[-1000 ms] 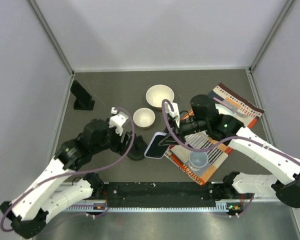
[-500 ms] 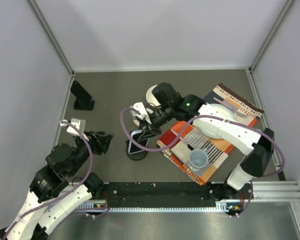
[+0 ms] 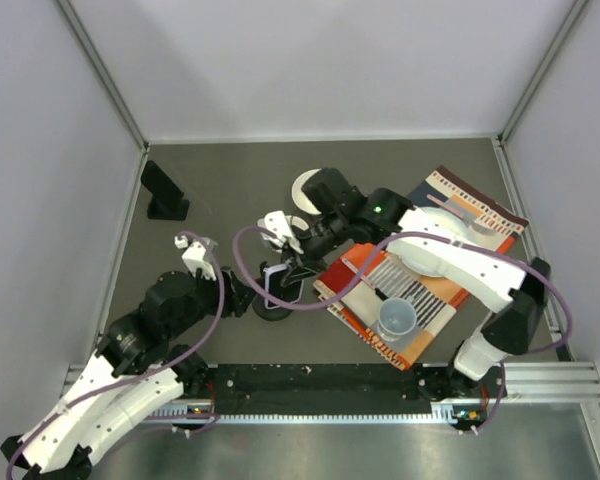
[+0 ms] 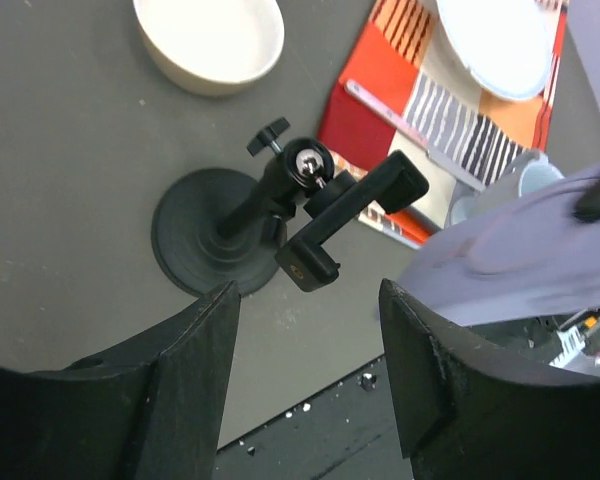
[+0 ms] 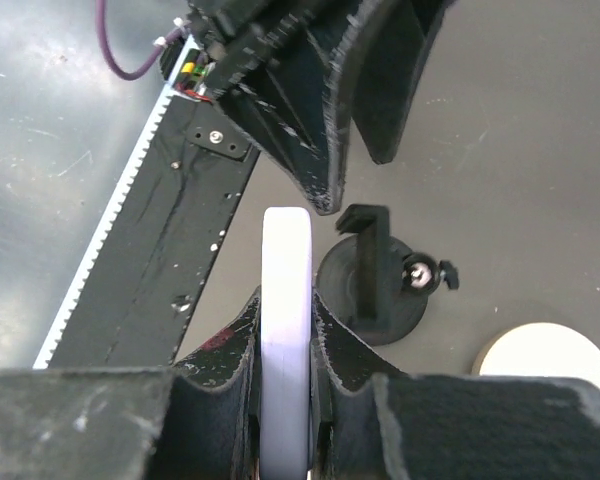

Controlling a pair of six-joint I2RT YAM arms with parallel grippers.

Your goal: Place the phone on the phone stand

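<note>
The phone (image 5: 286, 330), lavender-white and seen edge-on, is clamped between my right gripper's (image 5: 286, 300) fingers. From above, the phone (image 3: 277, 285) hangs tilted just over the black phone stand (image 3: 272, 310), with the right gripper (image 3: 288, 268) reaching in from the right. The stand (image 4: 215, 245) has a round base, a ball joint and a black clamp (image 4: 350, 215) that holds nothing. My left gripper (image 4: 305, 370) is open and empty just short of the stand's base, on its left (image 3: 242, 297).
A cream bowl (image 4: 210, 40) lies beyond the stand. To the right, a striped orange mat (image 3: 420, 270) carries a clear cup (image 3: 397, 320) and a white plate (image 4: 510, 40). A black object (image 3: 163, 190) stands at the back left. The arms' black base rail (image 3: 320, 385) runs along the near edge.
The right arm carried the phone left, from beside the mat to above the stand. The left gripper pulled away to the left, then came back close to the stand's base.
</note>
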